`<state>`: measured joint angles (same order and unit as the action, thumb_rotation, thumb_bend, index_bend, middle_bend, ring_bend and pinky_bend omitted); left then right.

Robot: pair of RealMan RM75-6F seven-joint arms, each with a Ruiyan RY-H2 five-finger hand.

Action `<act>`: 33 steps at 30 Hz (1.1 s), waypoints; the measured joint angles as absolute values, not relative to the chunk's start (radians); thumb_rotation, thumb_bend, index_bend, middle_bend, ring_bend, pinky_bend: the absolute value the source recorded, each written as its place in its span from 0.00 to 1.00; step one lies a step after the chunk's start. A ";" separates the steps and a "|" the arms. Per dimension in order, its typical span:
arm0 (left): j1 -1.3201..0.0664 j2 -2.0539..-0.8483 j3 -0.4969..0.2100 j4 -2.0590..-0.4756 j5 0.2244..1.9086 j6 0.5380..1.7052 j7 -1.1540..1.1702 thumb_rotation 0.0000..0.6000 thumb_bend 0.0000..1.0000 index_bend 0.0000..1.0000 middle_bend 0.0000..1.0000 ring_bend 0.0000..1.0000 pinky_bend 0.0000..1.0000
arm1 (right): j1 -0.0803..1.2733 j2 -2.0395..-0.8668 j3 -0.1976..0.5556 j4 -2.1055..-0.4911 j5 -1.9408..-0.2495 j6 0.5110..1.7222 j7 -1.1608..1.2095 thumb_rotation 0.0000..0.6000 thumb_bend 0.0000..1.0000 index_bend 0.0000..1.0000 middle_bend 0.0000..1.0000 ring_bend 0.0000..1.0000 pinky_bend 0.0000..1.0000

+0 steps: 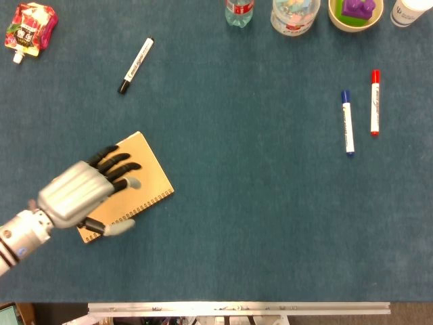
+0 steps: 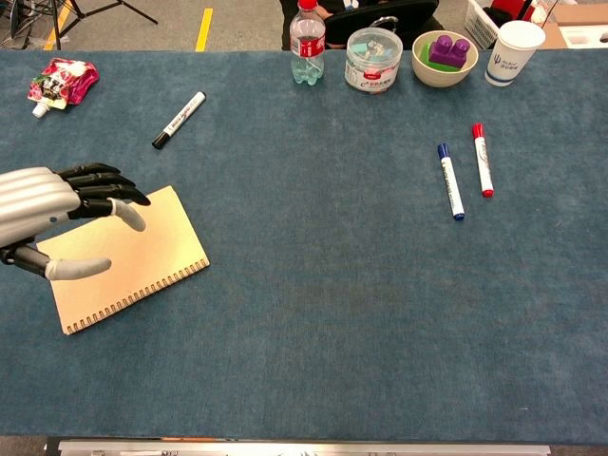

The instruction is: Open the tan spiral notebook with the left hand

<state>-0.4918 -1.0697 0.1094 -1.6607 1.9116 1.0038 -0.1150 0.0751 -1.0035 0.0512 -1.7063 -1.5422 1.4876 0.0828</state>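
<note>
The tan spiral notebook (image 1: 143, 175) (image 2: 142, 256) lies shut on the blue table at the left, its spiral binding along the near right edge. My left hand (image 1: 84, 193) (image 2: 52, 218) hovers over the notebook's left half, fingers spread and pointing right, thumb out over the near edge. It holds nothing, and whether it touches the cover I cannot tell. My right hand shows in neither view.
A black marker (image 1: 136, 65) (image 2: 179, 120) lies beyond the notebook. A pink pouch (image 1: 28, 28) sits far left. Blue marker (image 1: 347, 123) and red marker (image 1: 374, 102) lie at right. A bottle (image 2: 306, 44), jar (image 2: 372, 60), bowl (image 2: 443, 59) and cup (image 2: 514, 52) line the far edge.
</note>
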 measured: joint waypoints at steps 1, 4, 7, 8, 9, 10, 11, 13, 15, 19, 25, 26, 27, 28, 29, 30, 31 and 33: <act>-0.501 -1.079 0.112 -1.659 1.912 0.987 -0.108 0.00 0.21 0.29 0.10 0.02 0.00 | 0.074 -1.003 0.051 -1.706 -1.540 1.487 0.082 1.00 0.23 0.24 0.27 0.15 0.27; -0.523 -1.109 0.119 -1.654 1.908 0.942 -0.067 0.00 0.21 0.29 0.05 0.00 0.00 | 0.074 -1.004 0.050 -1.706 -1.536 1.483 0.079 1.00 0.23 0.24 0.27 0.15 0.27; -0.535 -1.134 0.123 -1.649 1.899 0.917 -0.017 0.00 0.21 0.29 0.01 0.00 0.00 | 0.076 -1.006 0.050 -1.706 -1.535 1.479 0.077 1.00 0.23 0.24 0.27 0.15 0.27; -0.537 -1.143 0.123 -1.648 1.894 0.911 0.006 0.00 0.21 0.29 0.00 0.00 0.00 | 0.076 -1.007 0.050 -1.705 -1.535 1.477 0.077 1.00 0.23 0.24 0.27 0.15 0.27; -0.538 -1.150 0.124 -1.647 1.890 0.907 0.024 0.00 0.21 0.29 0.00 0.00 0.00 | 0.077 -1.008 0.050 -1.705 -1.534 1.475 0.076 1.00 0.23 0.24 0.27 0.15 0.27; -0.538 -1.158 0.125 -1.647 1.885 0.902 0.042 0.00 0.21 0.29 0.00 0.00 0.00 | 0.078 -1.010 0.049 -1.705 -1.534 1.473 0.076 1.00 0.23 0.24 0.27 0.15 0.27; -0.539 -1.170 0.125 -1.648 1.876 0.896 0.065 0.00 0.21 0.29 0.00 0.00 0.00 | 0.079 -1.011 0.049 -1.704 -1.534 1.472 0.076 1.00 0.23 0.24 0.27 0.15 0.27; -0.539 -1.187 0.126 -1.651 1.859 0.887 0.095 0.00 0.21 0.29 0.00 0.00 0.00 | 0.079 -1.011 0.049 -1.703 -1.534 1.471 0.077 1.00 0.23 0.24 0.27 0.15 0.27; -0.538 -1.204 0.126 -1.654 1.840 0.879 0.125 0.00 0.21 0.29 0.00 0.00 0.00 | 0.078 -1.012 0.048 -1.702 -1.534 1.471 0.078 1.00 0.23 0.24 0.27 0.15 0.27; -0.533 -1.241 0.124 -1.653 1.810 0.870 0.183 0.00 0.21 0.29 0.00 0.00 0.00 | 0.075 -1.011 0.047 -1.697 -1.534 1.475 0.085 1.00 0.23 0.24 0.27 0.15 0.27; -0.528 -1.303 0.123 -1.618 1.772 0.867 0.242 0.00 0.21 0.29 0.00 0.00 0.00 | 0.068 -1.007 0.046 -1.691 -1.533 1.482 0.096 1.00 0.23 0.24 0.27 0.15 0.27; -0.527 -1.311 0.123 -1.612 1.764 0.867 0.247 0.00 0.21 0.29 0.00 0.00 0.00 | 0.067 -1.007 0.046 -1.690 -1.533 1.484 0.098 1.00 0.23 0.24 0.27 0.15 0.27; -0.527 -1.316 0.123 -1.609 1.759 0.867 0.250 0.00 0.21 0.29 0.00 0.00 0.00 | 0.067 -1.007 0.045 -1.689 -1.534 1.485 0.100 1.00 0.23 0.24 0.27 0.15 0.27; -0.527 -1.320 0.122 -1.606 1.755 0.868 0.254 0.00 0.21 0.29 0.00 0.00 0.00 | 0.066 -1.007 0.045 -1.687 -1.534 1.486 0.103 1.00 0.23 0.24 0.27 0.15 0.27; -0.527 -1.324 0.122 -1.601 1.751 0.868 0.262 0.00 0.21 0.29 0.00 0.00 0.00 | 0.065 -1.006 0.045 -1.686 -1.535 1.486 0.104 1.00 0.23 0.24 0.27 0.15 0.27; -0.528 -1.327 0.121 -1.598 1.747 0.868 0.268 0.00 0.21 0.29 0.00 0.00 0.00 | 0.065 -1.006 0.045 -1.685 -1.534 1.486 0.105 1.00 0.23 0.24 0.27 0.15 0.27; -0.528 -1.330 0.122 -1.597 1.742 0.867 0.272 0.00 0.21 0.29 0.00 0.00 0.00 | 0.064 -1.006 0.045 -1.684 -1.534 1.487 0.107 1.00 0.23 0.24 0.27 0.15 0.27; -0.531 -1.335 0.124 -1.596 1.731 0.865 0.276 0.00 0.21 0.30 0.00 0.00 0.00 | 0.064 -1.006 0.045 -1.682 -1.534 1.488 0.109 1.00 0.23 0.24 0.27 0.15 0.27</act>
<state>-0.5308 -1.3353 0.1237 -1.5962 1.7306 0.8645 0.2756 0.0635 -1.0056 0.0449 -1.6818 -1.5344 1.4880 0.1085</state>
